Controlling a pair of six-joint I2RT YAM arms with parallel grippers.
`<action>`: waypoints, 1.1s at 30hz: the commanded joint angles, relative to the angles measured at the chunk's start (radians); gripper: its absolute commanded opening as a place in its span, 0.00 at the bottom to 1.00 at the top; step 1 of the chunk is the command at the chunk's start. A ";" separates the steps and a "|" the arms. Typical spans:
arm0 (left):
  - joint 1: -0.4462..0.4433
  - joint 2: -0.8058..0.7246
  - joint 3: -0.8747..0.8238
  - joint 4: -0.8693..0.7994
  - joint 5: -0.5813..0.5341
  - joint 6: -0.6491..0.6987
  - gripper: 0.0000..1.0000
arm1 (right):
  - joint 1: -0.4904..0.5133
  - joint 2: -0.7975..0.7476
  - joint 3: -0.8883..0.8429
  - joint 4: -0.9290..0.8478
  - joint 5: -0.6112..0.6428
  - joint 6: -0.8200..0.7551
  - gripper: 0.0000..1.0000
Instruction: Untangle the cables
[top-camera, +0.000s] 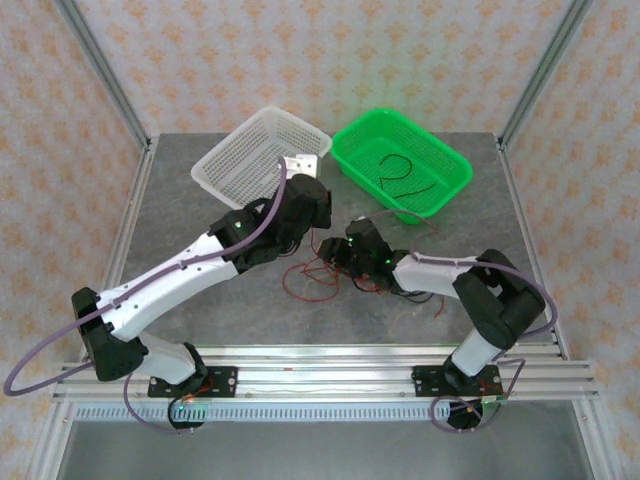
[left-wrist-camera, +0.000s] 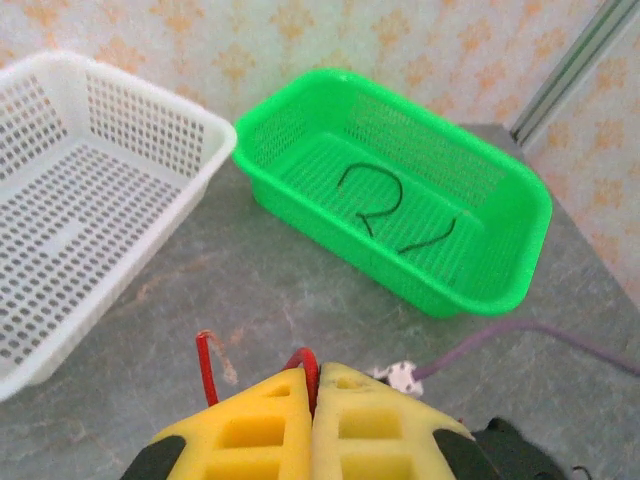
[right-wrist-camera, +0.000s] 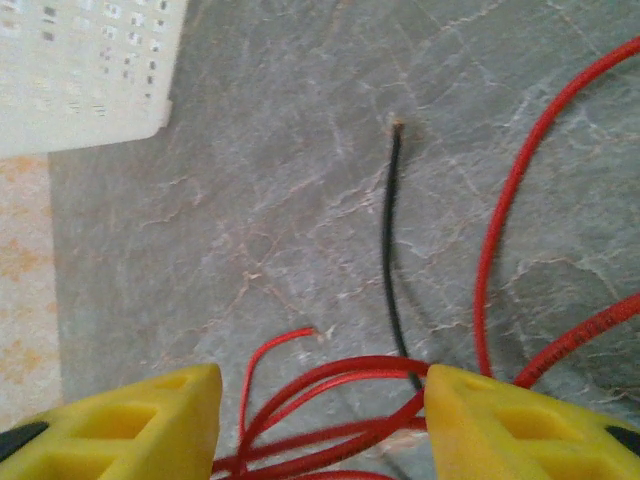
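Yellow pads (left-wrist-camera: 260, 425) of your left gripper (left-wrist-camera: 313, 388) are pressed together, pinching a red cable (left-wrist-camera: 206, 362) whose free end sticks up just beside them. Your right gripper (right-wrist-camera: 320, 405) stands spread over the grey table (right-wrist-camera: 280, 150), with a bundle of red cables (right-wrist-camera: 360, 364) lying loose between its 2 fingers. 1 black cable (right-wrist-camera: 392, 250) runs from that bundle out across the table. From above, you see the tangle (top-camera: 312, 278) lying between both grippers, in front of the white basket (top-camera: 250, 160). 2 black pieces (left-wrist-camera: 372, 195) lie inside the green basket (left-wrist-camera: 530, 210).
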 joint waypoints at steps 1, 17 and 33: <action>-0.004 -0.021 0.095 -0.027 -0.082 0.062 0.00 | 0.007 0.031 -0.012 0.013 0.064 -0.019 0.55; 0.019 0.066 0.486 -0.115 -0.241 0.235 0.00 | 0.007 0.129 -0.055 0.040 0.124 -0.075 0.55; 0.139 0.137 0.735 -0.002 -0.261 0.407 0.00 | 0.007 0.150 -0.073 0.059 0.112 -0.072 0.56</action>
